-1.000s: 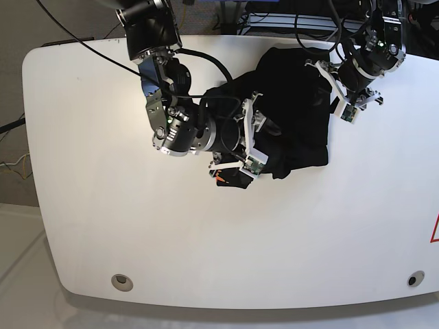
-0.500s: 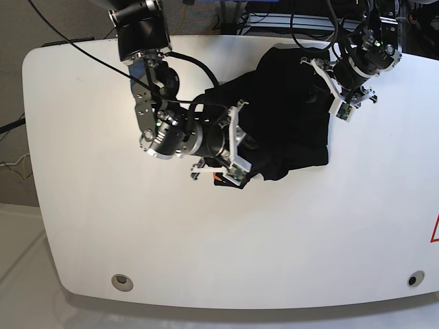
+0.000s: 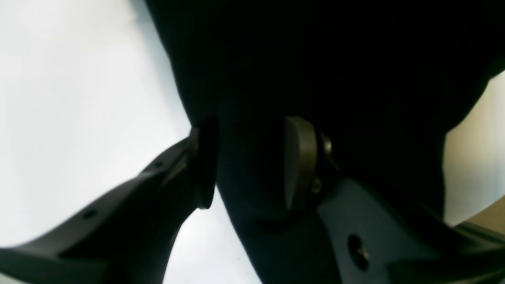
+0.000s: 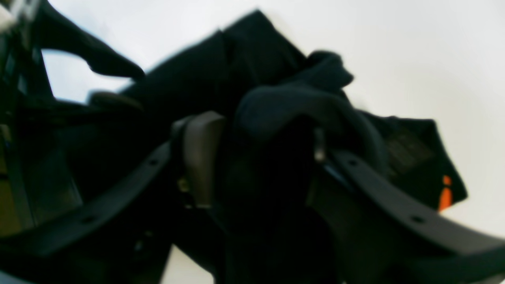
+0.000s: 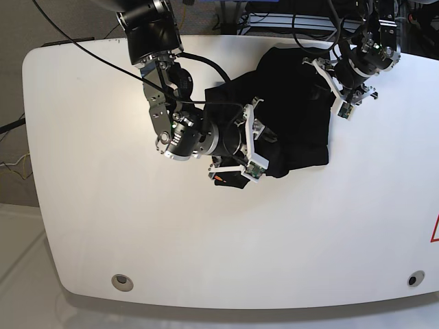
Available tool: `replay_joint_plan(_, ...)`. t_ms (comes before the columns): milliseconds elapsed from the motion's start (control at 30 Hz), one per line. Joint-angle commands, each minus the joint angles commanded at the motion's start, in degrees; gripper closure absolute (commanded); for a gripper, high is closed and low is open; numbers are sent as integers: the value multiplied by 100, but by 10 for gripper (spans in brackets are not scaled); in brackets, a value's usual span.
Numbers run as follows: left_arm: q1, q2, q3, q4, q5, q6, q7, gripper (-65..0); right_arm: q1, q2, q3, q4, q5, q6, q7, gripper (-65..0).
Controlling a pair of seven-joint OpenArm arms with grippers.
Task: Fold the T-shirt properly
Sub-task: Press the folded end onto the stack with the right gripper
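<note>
Wrist views: both grippers, left [image 3: 248,161] and right [image 4: 256,157], open at the T-shirt [image 5: 291,116] (bunched black cloth)

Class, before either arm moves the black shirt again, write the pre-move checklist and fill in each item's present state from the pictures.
1. Left claw has cloth between its fingers: ok; the T-shirt fills the gap in the left wrist view.
2. Right claw has cloth between its fingers: ok; a bunched fold sits there.
3. Shirt lies flat for folding: not ok; it is crumpled in a heap.
4. Shirt is fully on the table: cannot tell; its far edge reaches the table's back edge.
5. Orange print is visible: ok.
</note>
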Motion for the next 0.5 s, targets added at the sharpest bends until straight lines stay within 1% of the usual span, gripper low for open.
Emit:
replay_joint_plan(67,-13,15,-8,28,16,-2,15,-244,-68,-14,-104,9,8,32,-47,-217)
replay_joint_plan(133,-23,16,-29,52,24,-5,4,-245,-166,-39,-251,32,20,76,-89,-216)
replay_joint_plan(200,-25,-5,-63,70,28,-7,-7,-245,-271,-76,-420,53,34,133,-131,-228)
replay_joint_plan(267,-17,-42,-92,106,28,-10,-37,-248,-392,-111,-611,79,56,136,-180,-251)
replay_joint_plan(333,6,-53,-162,194,30,-19,-53,-247,-564,-196,-934,179,82,136,-165,-275)
replay_joint_plan(400,0,-53,-162,226,29,-22,-53,-247,-596,-282,-1035,194,57,136,-165,-283)
replay_joint_plan(500,-1,-46,-129,293,35,-32,-42,-247,-589,-488,-1081,212,-93,136,-133,-270)
